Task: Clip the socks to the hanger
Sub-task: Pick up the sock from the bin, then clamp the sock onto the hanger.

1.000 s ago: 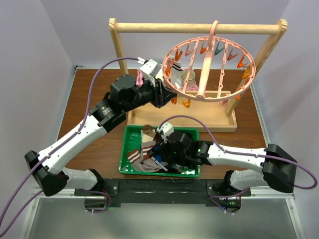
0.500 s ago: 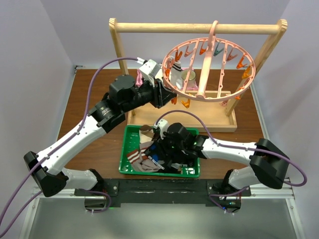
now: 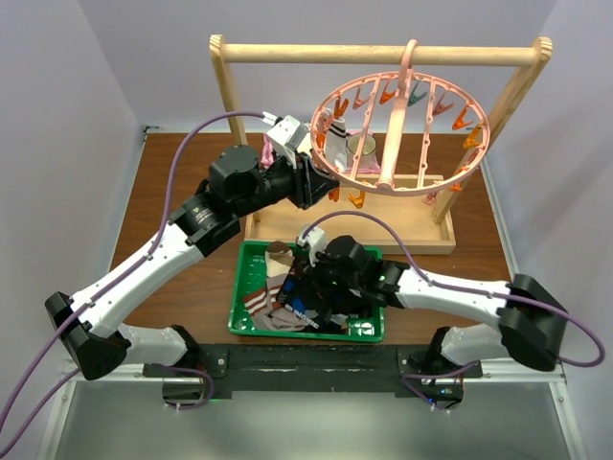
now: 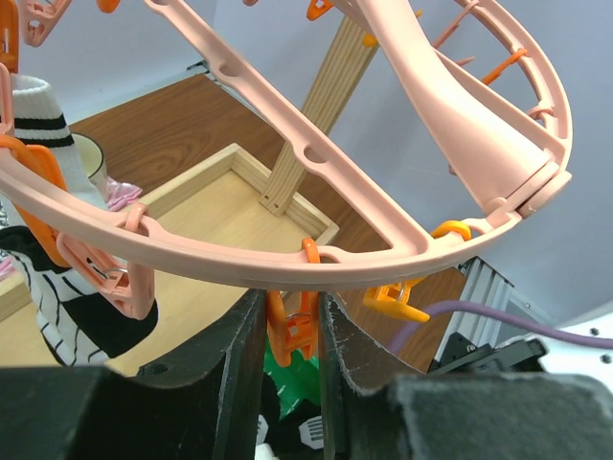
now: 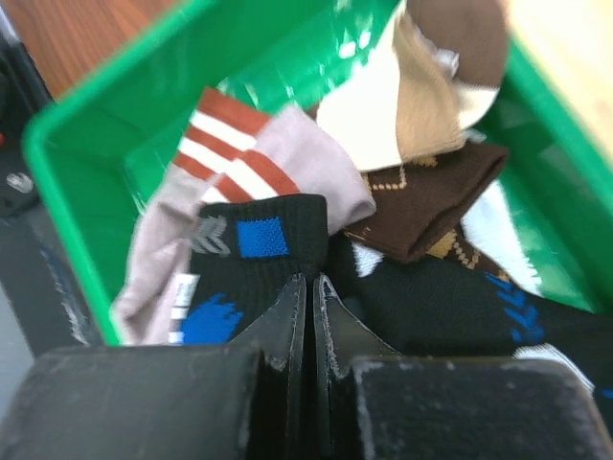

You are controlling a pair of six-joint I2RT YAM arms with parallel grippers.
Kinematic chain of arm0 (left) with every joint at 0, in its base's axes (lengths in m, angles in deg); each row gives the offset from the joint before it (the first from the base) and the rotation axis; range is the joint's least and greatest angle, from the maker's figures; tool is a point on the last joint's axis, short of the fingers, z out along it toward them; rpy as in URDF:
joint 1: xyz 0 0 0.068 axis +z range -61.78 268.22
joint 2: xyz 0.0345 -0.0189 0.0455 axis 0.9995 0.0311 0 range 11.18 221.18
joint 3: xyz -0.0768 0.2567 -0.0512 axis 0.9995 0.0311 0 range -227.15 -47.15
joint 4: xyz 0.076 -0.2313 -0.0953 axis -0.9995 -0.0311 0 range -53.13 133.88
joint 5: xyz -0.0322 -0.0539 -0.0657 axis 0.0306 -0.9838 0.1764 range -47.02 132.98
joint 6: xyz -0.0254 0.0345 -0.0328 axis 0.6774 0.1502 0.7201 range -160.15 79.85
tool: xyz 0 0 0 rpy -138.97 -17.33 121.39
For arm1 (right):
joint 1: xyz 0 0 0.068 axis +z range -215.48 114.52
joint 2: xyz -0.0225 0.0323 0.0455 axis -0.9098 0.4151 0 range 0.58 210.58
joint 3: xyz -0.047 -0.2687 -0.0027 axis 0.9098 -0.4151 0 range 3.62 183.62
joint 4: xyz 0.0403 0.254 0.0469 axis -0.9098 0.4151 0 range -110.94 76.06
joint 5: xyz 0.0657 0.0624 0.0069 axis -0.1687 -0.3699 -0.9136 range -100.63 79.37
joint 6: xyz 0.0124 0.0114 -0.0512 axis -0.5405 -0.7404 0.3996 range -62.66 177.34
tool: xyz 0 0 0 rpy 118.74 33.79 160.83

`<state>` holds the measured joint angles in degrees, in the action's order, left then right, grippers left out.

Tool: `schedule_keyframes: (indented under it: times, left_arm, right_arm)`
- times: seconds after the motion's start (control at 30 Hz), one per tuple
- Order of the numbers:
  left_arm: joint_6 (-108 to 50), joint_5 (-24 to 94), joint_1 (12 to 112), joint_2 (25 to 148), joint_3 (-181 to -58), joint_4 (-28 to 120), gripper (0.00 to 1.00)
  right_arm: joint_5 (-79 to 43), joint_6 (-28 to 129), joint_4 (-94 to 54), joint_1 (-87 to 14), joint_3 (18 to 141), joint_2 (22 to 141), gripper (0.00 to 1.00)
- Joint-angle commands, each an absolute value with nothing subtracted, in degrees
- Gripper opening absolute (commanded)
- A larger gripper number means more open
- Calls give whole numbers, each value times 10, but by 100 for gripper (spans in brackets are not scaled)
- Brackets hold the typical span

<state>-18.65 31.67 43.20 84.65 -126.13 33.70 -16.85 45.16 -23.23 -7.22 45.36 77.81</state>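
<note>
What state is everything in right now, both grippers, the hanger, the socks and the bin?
left gripper, shut on an orange clip of the hanger.
right gripper, shut at the edge of the black sock.
hanger, hung on the wooden rack, tilted.
striped sock, clipped to the hanger.
green bin, holding loose socks.

The left arm point(image 3: 163, 254) is seen stretched up and forward from its base, elbow bent and wrist raised. The left claw point(image 3: 324, 184) is held high, and its dark fingers point(image 4: 239, 355) are narrowed onto a small orange clip point(image 4: 293, 331). The right arm point(image 3: 450, 292) is held low and extended across toward the left. Its wrist is angled downward, and the right claw point(image 5: 308, 287) is pointed down with both fingers pressed together.
</note>
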Motion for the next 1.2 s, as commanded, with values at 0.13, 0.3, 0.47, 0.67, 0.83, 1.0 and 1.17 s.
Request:
schedule_keyframes:
  times: [0.13,0.3,0.47,0.67,0.83,1.0,1.17]
  left_arm:
    - [-187,307,436,839,-1259,345,0]
    - [-188,308,436,840,-1262,343,0]
    - [-189,309,436,845,-1269,343,0]
    - [-195,317,435,868,-1302,337,0]
    - [-198,325,435,869,-1308,336,0]
    - [-202,364,430,876,-1317,332,0]
    - [-216,402,416,883,-1343,325,0]
  right_arm:
    - [4,457,-177,3,491,600,0]
    - [181,467,-141,31,499,546,0]
    - [337,496,-129,66,507,516,0]
    - [463,595,-136,93,585,544,0]
    - [483,607,-112,104,630,528,0]
    - [571,648,-131,161,636,542,0]
    - [728,743,-229,244,620,624,0]
